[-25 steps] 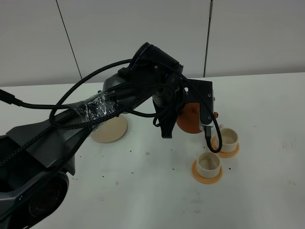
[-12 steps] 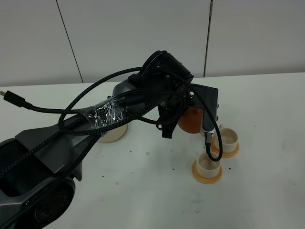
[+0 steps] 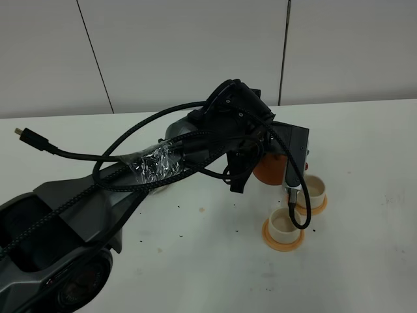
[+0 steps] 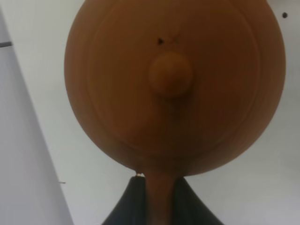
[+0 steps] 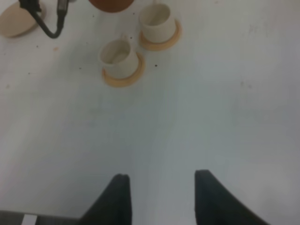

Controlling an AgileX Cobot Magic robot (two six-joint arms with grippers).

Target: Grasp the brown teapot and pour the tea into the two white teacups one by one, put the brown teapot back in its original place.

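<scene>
A white tabletop [image 3: 365,261], matte and sprinkled with tiny dark specks, fills the lower part of the exterior view. Behind it stands a pale grey panelled wall [image 3: 195,45] cut by thin dark seams. The left arm, black and hard-shelled, reaches from the lower left of the frame toward centre right. It is draped in braided black cables [image 3: 78,156] and wrapped at one spot in crinkled clear tape [image 3: 156,163]. The left gripper [image 4: 159,185] is pressed together on the loop handle of the brown teapot [image 3: 268,171]. The pot is a smooth, round, reddish-brown clay body with a small ball knob [image 4: 171,74] on its lid, held just beside the cups. The two white teacups [image 3: 285,223] are short glazed cylinders at centre right, close together, each standing on a flat orange coaster [image 3: 283,244]. The farther cup [image 3: 314,189] lies just right of the teapot. The cream saucer [image 5: 16,21], round and flat, lies bare and well apart from the teapot. The right gripper [image 5: 161,187] hangs over open table with its dark fingers [image 5: 119,197] spread and nothing between them.
</scene>
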